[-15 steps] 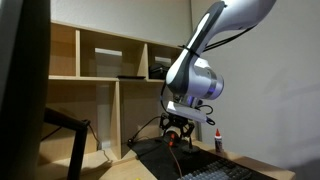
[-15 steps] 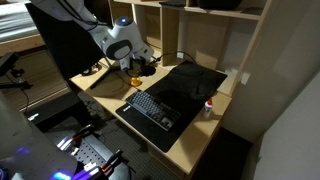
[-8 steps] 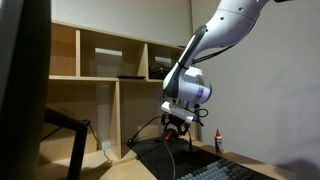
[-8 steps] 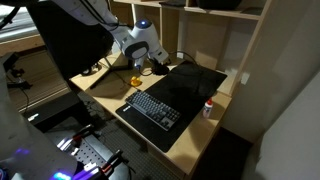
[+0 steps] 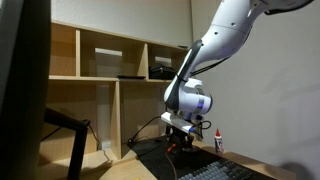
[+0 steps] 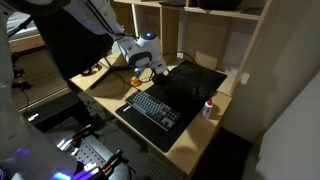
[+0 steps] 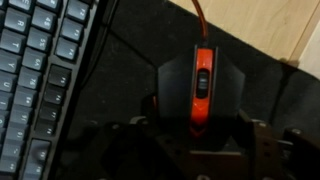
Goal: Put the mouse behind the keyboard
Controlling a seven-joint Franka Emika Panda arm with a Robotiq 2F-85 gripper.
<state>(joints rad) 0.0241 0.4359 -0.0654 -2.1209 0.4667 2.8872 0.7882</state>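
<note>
The mouse point(image 7: 200, 85) is dark with an orange-red strip down its middle. It sits between the fingers of my gripper point(image 7: 198, 110), which is shut on it just above the black mat point(image 7: 120, 60). The keyboard point(image 7: 35, 80) lies along the left of the wrist view, close beside the mouse. In an exterior view my gripper point(image 6: 153, 68) hangs over the mat's far corner, at the far end of the keyboard point(image 6: 155, 108). In an exterior view the gripper point(image 5: 179, 136) is low over the desk, and the keyboard point(image 5: 215, 172) shows at the bottom edge.
A small white red-capped bottle point(image 6: 208, 108) stands on the desk by the mat point(image 6: 195, 85); it also shows in an exterior view point(image 5: 219, 143). The mouse's cable point(image 7: 197, 15) runs away over the mat. Wooden shelves point(image 5: 110, 70) stand behind. A dark monitor point(image 6: 70, 45) is close by.
My gripper has carried the mouse sideways along the desk, from beyond the keyboard's end over onto the black mat, and it has come lower.
</note>
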